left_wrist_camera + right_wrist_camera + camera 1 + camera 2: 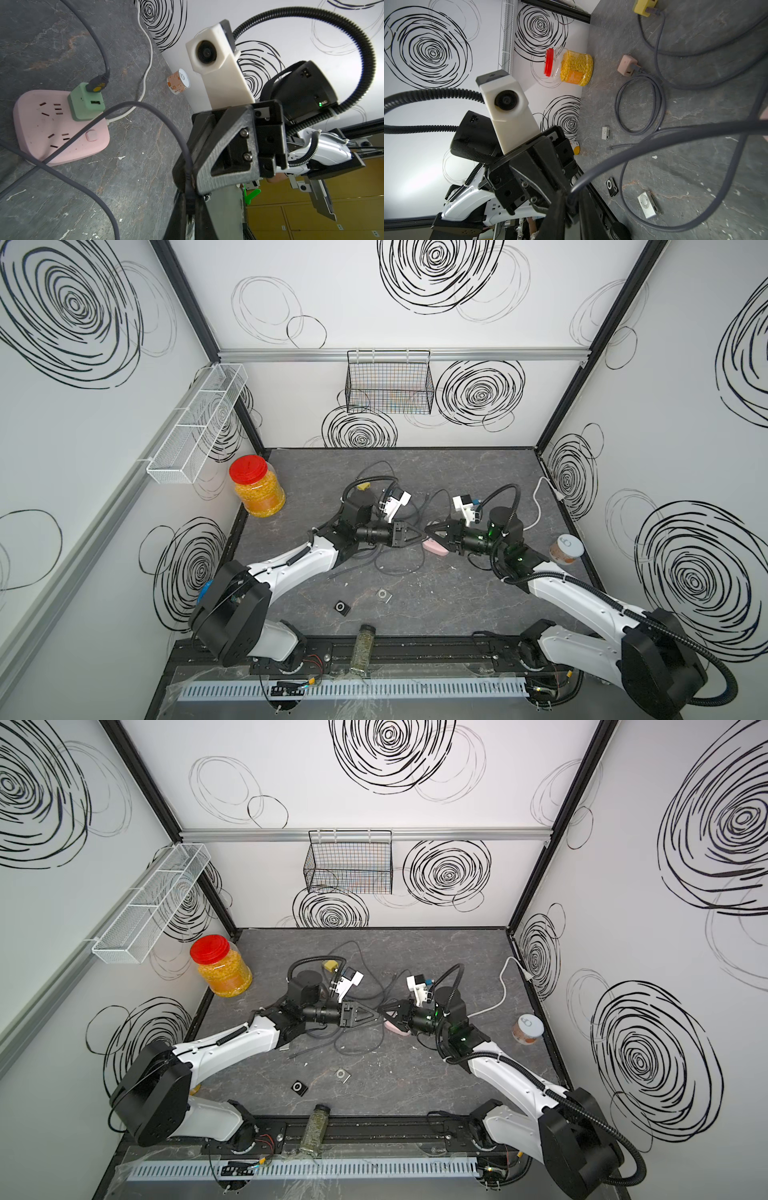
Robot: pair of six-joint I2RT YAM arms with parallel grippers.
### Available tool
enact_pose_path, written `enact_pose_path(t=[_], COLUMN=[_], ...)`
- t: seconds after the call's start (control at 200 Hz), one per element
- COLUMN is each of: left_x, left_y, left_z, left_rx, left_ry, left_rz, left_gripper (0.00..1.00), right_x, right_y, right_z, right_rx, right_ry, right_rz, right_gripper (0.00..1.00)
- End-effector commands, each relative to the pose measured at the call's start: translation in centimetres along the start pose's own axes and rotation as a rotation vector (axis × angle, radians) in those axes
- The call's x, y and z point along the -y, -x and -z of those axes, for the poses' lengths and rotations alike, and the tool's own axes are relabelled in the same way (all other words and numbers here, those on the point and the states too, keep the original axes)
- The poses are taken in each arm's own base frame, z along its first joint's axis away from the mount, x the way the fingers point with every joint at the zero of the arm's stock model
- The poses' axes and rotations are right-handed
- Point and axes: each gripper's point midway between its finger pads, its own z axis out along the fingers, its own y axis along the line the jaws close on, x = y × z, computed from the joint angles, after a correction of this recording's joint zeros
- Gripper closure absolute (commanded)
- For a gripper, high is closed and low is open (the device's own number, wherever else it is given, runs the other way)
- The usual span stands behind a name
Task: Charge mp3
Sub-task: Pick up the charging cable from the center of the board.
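Nearest, the black mp3 (pixel 342 607) and silver mp3 (pixel 385 594) lie on the surface (pixel 457 601). Beyond them both arms stretch inward, tips meeting. The left claw (pixel 424 534) pinches the grey cable (pixel 133 102). The right claw (pixel 428 527) is narrow, its grip unclear.

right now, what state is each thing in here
left gripper, shut on grey cable
right gripper, at the same cable, grip unclear
green adapter, plugged into pink power strip, one port used
black mp3 player, lying loose, unplugged
silver mp3 player, lying loose, unplugged
red-lidded jar, upright, lid on
spice bottle, lying on its side
can, upright
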Motion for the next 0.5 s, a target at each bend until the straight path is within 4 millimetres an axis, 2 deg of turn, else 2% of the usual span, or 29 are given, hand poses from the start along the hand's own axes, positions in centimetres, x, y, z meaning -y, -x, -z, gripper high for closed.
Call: enact_pose_path(t=[0.0, 0.095, 0.295, 0.325, 0.44, 0.495], left_x=[1.4, 2.1, 2.6, 2.6, 2.3, 2.1], left_y=[0.9, 0.6, 0.8, 0.9, 1.7, 2.1], left_z=[0.2, -0.1, -0.1, -0.1, 0.8, 1.7], left_rx=[0.027, 0.013, 0.018, 0.021, 0.051, 0.067], left_ry=[-0.061, -0.086, -0.106, -0.105, -0.076, -0.049], left_rz=[-0.044, -0.058, -0.055, -0.054, -0.042, -0.047], left_gripper=[0.96, 0.95, 0.9, 0.86, 0.56, 0.5], right_x=[-1.6, -1.3, -1.4, -1.4, -1.0, -0.8], right_y=[-0.3, -0.4, -0.6, -0.5, -0.1, 0.2], right_z=[0.1, -0.2, -0.4, -0.4, -0.2, 0.1], right_rx=[-0.015, -0.028, -0.036, -0.032, -0.005, 0.015], right_ry=[0.058, 0.058, 0.072, 0.069, 0.023, -0.007], right_rz=[0.065, 0.064, 0.092, 0.098, 0.116, 0.129], right_gripper=[0.83, 0.85, 0.96, 0.99, 1.0, 1.0])
